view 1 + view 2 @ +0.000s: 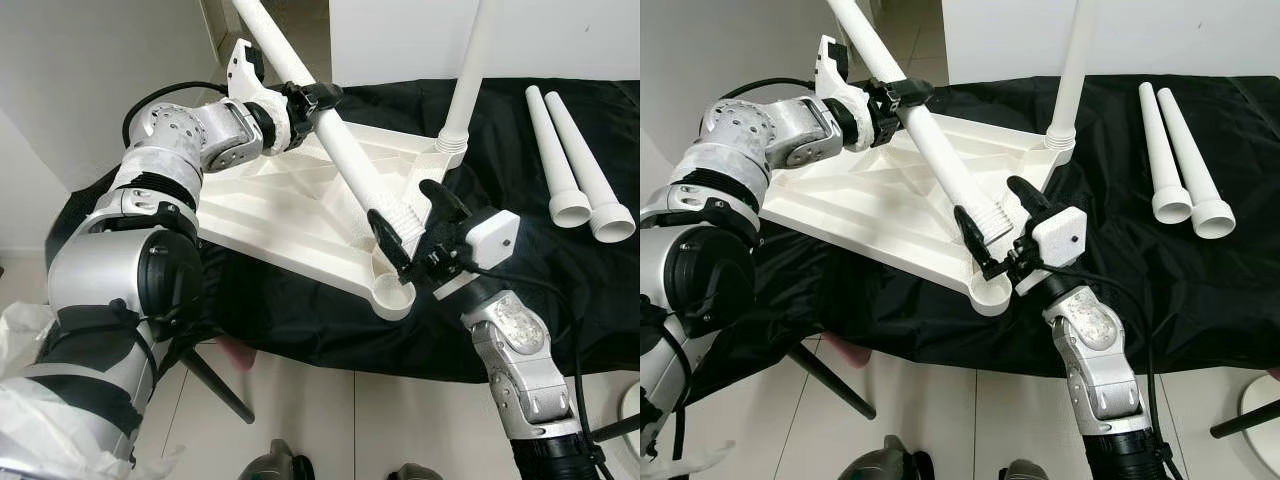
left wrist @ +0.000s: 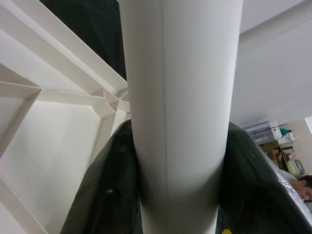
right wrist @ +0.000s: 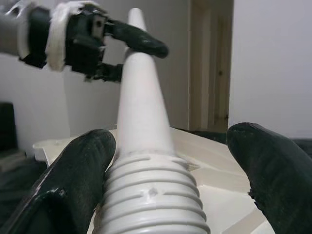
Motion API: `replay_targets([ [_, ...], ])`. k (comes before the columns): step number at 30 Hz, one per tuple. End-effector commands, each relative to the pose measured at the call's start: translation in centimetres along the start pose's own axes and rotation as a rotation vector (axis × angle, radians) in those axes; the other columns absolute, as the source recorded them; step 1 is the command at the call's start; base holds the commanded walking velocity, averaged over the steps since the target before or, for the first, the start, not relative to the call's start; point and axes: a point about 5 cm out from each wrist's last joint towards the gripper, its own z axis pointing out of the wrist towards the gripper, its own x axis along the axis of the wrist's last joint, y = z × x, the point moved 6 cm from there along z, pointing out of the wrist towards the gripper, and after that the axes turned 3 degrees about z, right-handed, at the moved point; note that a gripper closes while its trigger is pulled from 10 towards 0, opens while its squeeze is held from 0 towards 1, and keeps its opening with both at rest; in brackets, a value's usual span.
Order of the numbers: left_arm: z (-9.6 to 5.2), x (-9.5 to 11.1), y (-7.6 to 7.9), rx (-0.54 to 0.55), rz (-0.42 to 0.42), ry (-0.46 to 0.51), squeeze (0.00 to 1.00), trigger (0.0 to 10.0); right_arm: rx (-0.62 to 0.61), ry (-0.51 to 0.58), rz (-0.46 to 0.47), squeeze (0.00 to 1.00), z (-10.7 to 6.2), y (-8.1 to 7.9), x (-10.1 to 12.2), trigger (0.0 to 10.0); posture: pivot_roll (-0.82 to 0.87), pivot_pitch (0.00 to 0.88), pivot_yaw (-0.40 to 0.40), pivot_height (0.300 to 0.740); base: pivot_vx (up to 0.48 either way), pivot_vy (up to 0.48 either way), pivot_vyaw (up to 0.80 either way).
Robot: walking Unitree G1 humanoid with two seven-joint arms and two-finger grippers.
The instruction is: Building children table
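Fingers of the left gripper [image 1: 318, 100] are clamped round a long white table leg [image 1: 320, 125], gripping it partway up its shaft, and this leg slants down toward the near corner of the upturned white tabletop [image 1: 270, 215]. Its ribbed, threaded end sits between the spread fingers of the right gripper [image 1: 412, 228], one finger touching the threads and the other standing apart, so that gripper is wide and clasps nothing. Just below the threads lies the round corner socket [image 1: 398, 297] of the tabletop, with the leg's end above it and not seated. The tabletop lies underside up, its moulded ribs showing. At its far corner a second leg [image 1: 468, 75] stands upright in its own socket. Well apart, on the robot's right, two spare legs [image 1: 575, 170] lie side by side, touching, flared ends toward the robot. All of this rests on a black cloth [image 1: 300, 310] spread over a low support, with a dark slanted strut [image 1: 215, 385] showing beneath it. Pale floor tiles [image 1: 340, 420] run under the cloth's edge, and white walls [image 1: 80, 60] with a doorway behind close the room. No writing can be read anywhere.
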Motion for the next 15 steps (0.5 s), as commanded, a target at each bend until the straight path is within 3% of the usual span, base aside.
replay_targets([
  [1, -0.6, 1.4, 0.8, -0.074, 0.063, 0.046, 0.00, 10.0, -0.032, -0.012, 0.040, 0.00, -0.1, 0.5, 0.0, 10.0, -0.06, 0.013, 0.138, 0.740, 0.000, 0.000, 0.00],
  [3, -0.7, 1.7, 1.0, -0.072, 0.137, 0.057, 0.00, 10.0, -0.032, -0.029, 0.036, 0.00, -0.1, 0.5, -0.2, 10.0, -0.06, 0.012, 0.138, 0.740, 0.000, 0.000, 0.00],
  [12, -1.2, 3.1, 1.0, -0.063, 0.229, 0.131, 0.00, 10.0, 0.018, -0.107, 0.051, 0.00, -0.4, 0.1, -1.4, 10.0, -0.06, 0.007, 0.122, 0.740, 0.000, 0.000, 0.00],
  [15, -1.3, 3.4, 1.1, -0.070, 0.221, 0.144, 0.00, 10.0, 0.017, -0.118, 0.051, 0.00, -0.5, 0.2, -1.5, 10.0, -0.05, 0.008, 0.118, 0.740, 0.000, 0.000, 0.00],
])
